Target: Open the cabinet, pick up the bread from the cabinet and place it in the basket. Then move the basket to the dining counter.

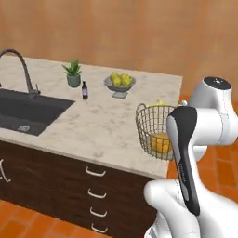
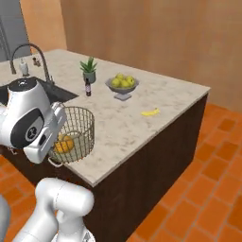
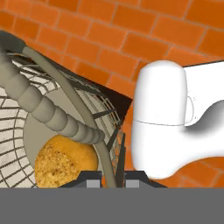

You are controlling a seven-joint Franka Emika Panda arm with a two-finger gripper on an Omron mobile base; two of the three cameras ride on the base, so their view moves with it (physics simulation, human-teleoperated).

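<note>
Hand view puts you right at the rim of the basket [image 3: 65, 105], where the 2 dark fingertips of the gripper [image 3: 106, 178] sit at the bottom edge with a thin wall wire rising between them. The tips stand close together around that wire, so the gripper reads as pinched on the basket wall. The bread [image 3: 65, 162] lies inside on the pale base, its lower part cut off by the frame edge.

From the left base view you see the basket [image 1: 151, 125] at the near right corner of the dining counter [image 1: 97, 121], its base on or just above the marble and its right side hidden behind the arm's dark-faced link. The bread [image 1: 159, 143] shows as a yellow patch through the mesh. The gripper itself is hidden there by the arm. In the right base view the basket [image 2: 78, 132] is partly covered on its left by the white joint housing, with the bread [image 2: 64, 143] glimpsed low inside.

On the beige marble top you find a black sink [image 1: 23, 111] with a curved faucet [image 1: 21, 69], a small potted plant [image 1: 73, 74], a dark little bottle [image 1: 84, 90], and a grey footed bowl of lemons [image 1: 120, 83]. A banana [image 2: 151, 112] lies on the counter toward its right edge. Dark wood drawers [image 1: 95, 195] with 4 silver pulls run below, orange tile floor [image 2: 208, 189] spreads around, and a tan wall [image 1: 116, 32] closes the background.
</note>
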